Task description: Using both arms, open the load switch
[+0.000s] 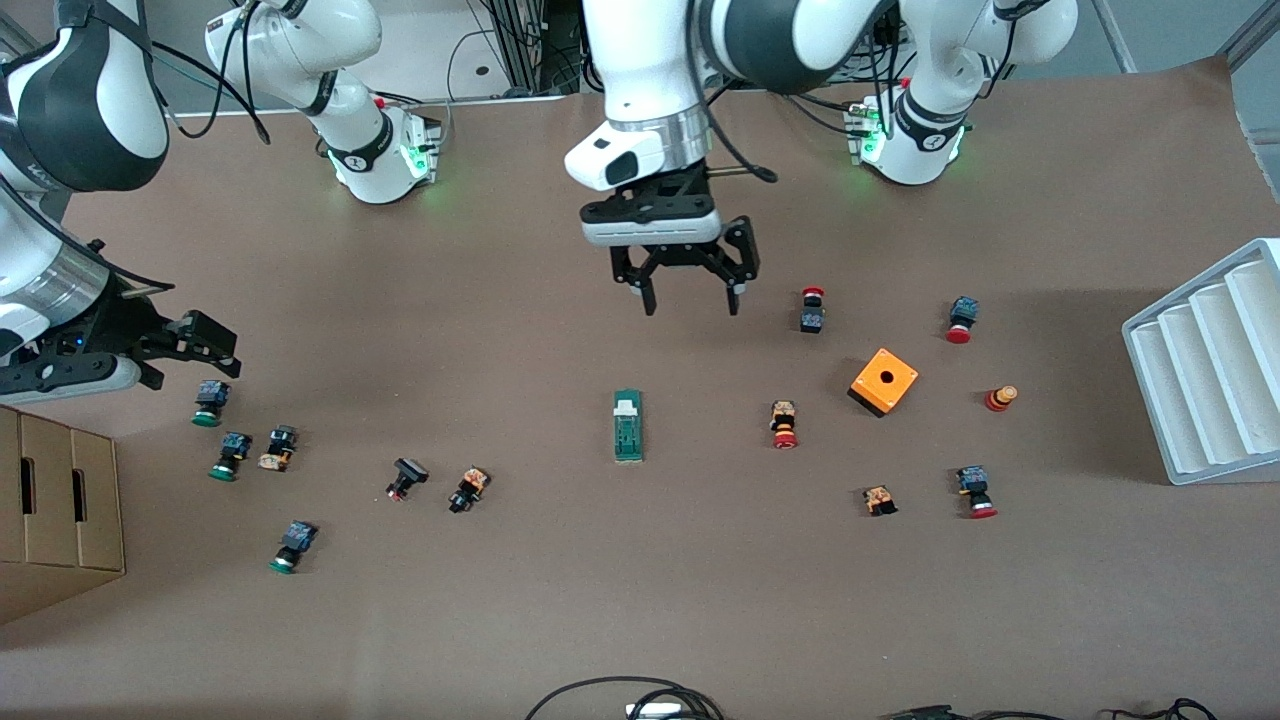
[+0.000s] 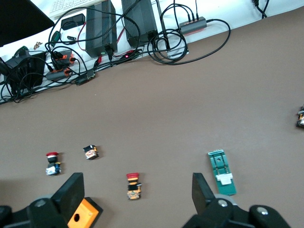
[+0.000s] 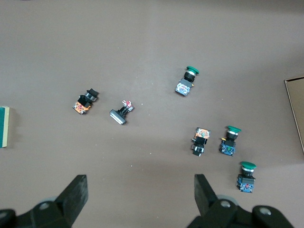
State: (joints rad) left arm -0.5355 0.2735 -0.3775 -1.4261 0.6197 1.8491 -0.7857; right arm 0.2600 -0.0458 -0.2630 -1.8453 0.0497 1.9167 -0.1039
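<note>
Table: a brown table [image 1: 640, 600] fills the front view, with push buttons scattered across its middle band and the arms' bases along the top edge.
Left arm: it comes in from the upper right of the front view and reaches to upper centre; the left gripper [image 1: 690, 290] hangs in the air over bare table, above the load switch in the frame, fingers spread wide and holding nothing.
Right arm: it enters at the left edge of the front view; the right gripper [image 1: 205, 345] sits at middle left, over the green-capped push buttons [image 1: 210, 403], fingers apart and empty as its own wrist view shows. It looks to be waiting.
White tray: a ribbed white tray [image 1: 1200, 380] lies at the right edge.
Cardboard box: a cardboard box [image 1: 55, 500] lies at the lower left edge.
Orange cube: the orange cube [image 1: 884, 381] with a hole sits right of centre, well apart from the switch.
Load switch: the load switch [image 1: 627, 425] lies flat at the centre of the front view, alone on bare table.
Switch axis: its long axis runs up and down the frame, almost vertical.
Switch heading: the white tab points to the top of the frame, toward the bases.
Done: nothing, as far as I can judge; neither gripper touches the switch.
Left to do: both approaches, a grip from each arm, and the opening itself.
</note>
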